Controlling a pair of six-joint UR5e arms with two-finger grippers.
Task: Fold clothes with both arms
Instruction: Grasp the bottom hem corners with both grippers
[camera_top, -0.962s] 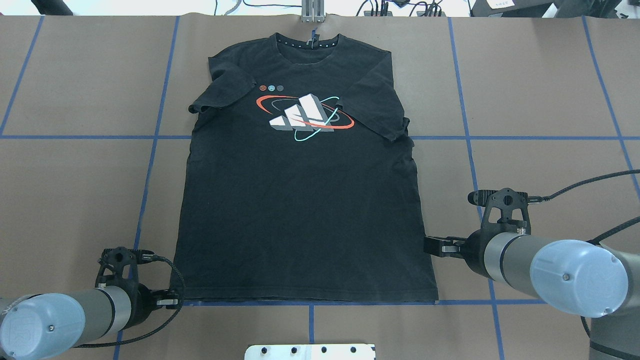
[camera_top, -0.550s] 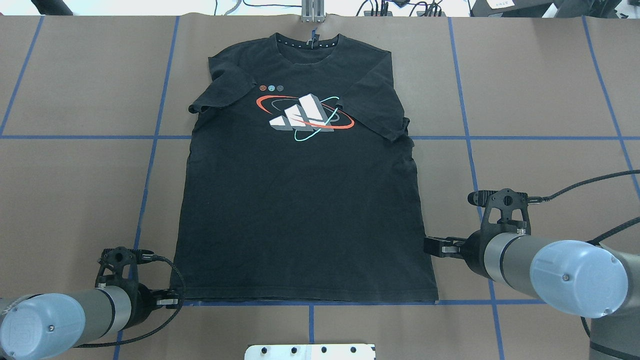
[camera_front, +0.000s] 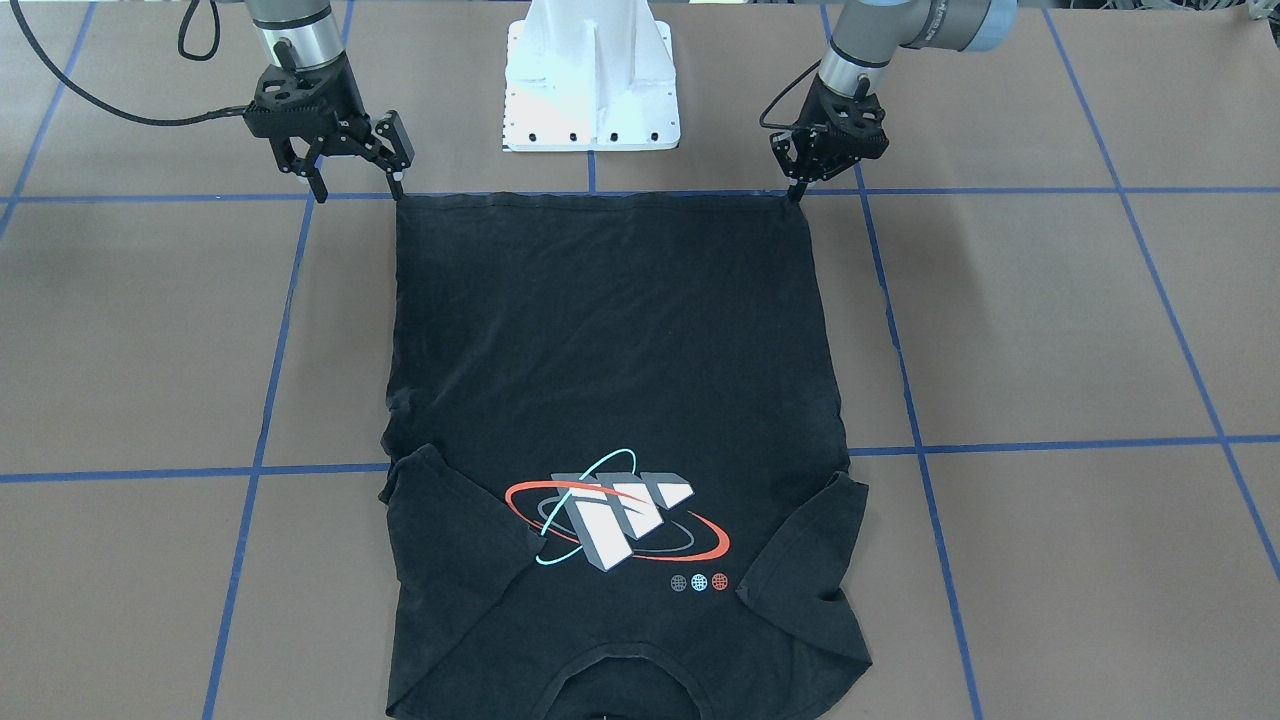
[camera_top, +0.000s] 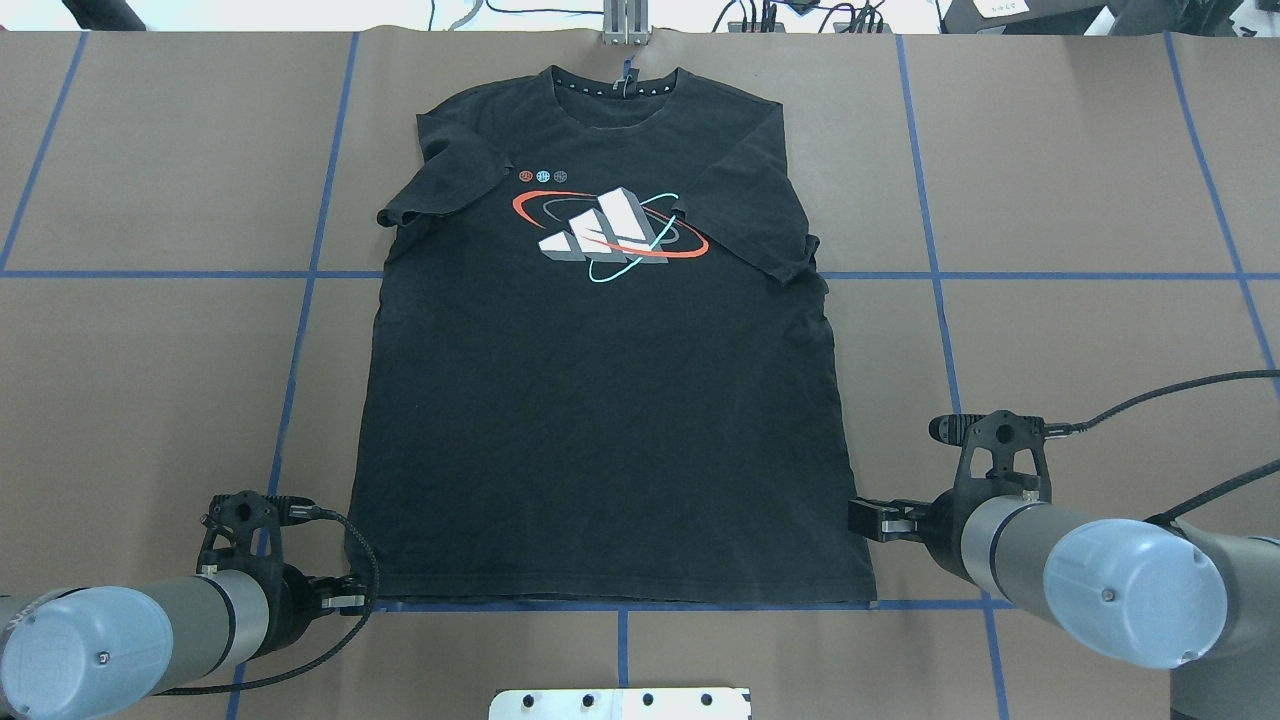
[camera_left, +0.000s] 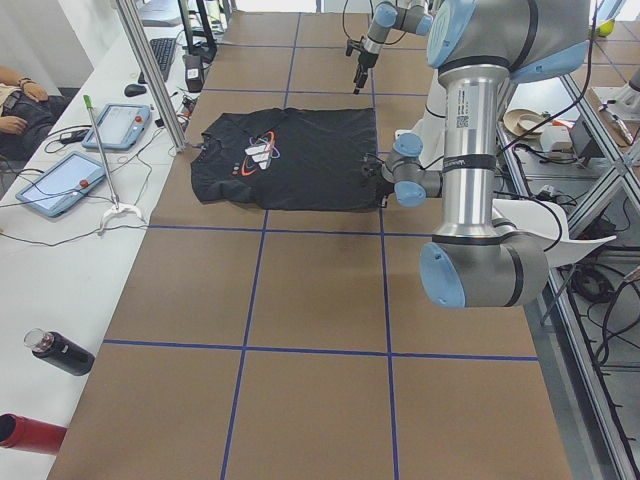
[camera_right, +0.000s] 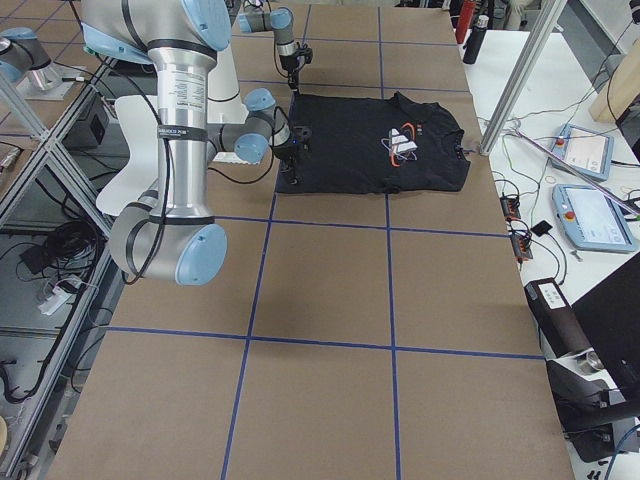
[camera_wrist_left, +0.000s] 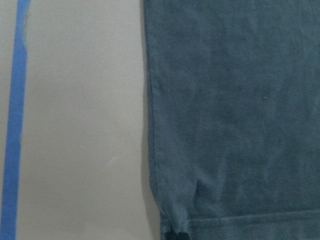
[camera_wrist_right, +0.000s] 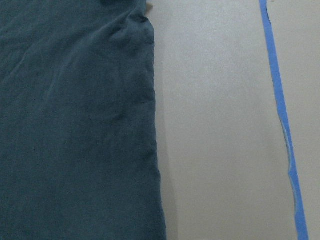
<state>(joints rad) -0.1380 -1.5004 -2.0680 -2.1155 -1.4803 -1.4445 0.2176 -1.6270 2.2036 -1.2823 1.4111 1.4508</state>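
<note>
On the front-facing camera I see the black T-shirt (camera_front: 610, 340) lying flat and print up on the brown table (camera_front: 1050, 330). Its hem is toward the white pedestal (camera_front: 590, 90), its collar is away from the robot, and both sleeves are folded in over the chest. My right gripper (camera_front: 360, 194) stands with fingers spread at one hem corner. The left gripper (camera_front: 796, 193) has its fingers drawn together at the other corner; I cannot tell whether cloth sits between them. Overhead, bare table lies wide on both sides of the shirt, and the hem runs along a blue tape line (camera_top: 920, 604). Compared with half a second ago, the right wrist has slid back toward that line and the shirt has not shifted. The side views add nothing finer. On the left wrist camera a dark fingertip (camera_wrist_left: 175, 235) touches the hem corner. The right wrist camera shows the shirt's side edge with open table beside it.
</note>
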